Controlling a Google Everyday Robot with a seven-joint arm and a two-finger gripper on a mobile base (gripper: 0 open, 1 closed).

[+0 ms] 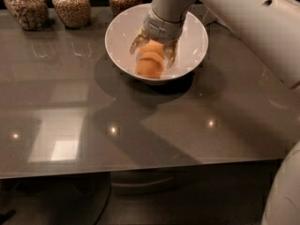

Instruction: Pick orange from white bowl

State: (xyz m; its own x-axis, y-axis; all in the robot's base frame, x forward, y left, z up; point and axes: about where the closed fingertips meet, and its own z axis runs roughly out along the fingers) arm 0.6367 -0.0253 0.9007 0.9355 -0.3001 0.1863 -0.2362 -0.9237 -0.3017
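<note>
The white bowl [187, 29] stands at the back of the dark table, right of centre. Two oranges lie inside it, toward the near wall. My gripper [154, 52] reaches down into the bowl from the upper right. It is open, with one finger [137, 41] left of the farther orange and the other finger [171, 55] on its right. The top of the orange sits between them. I cannot tell whether the fingers touch it.
Three glass jars of grain [71, 6] stand in a row along the back left edge. The glossy grey table [140, 125] stretches toward me, and its front edge runs across the lower part of the view. My white arm [253, 27] crosses the right side.
</note>
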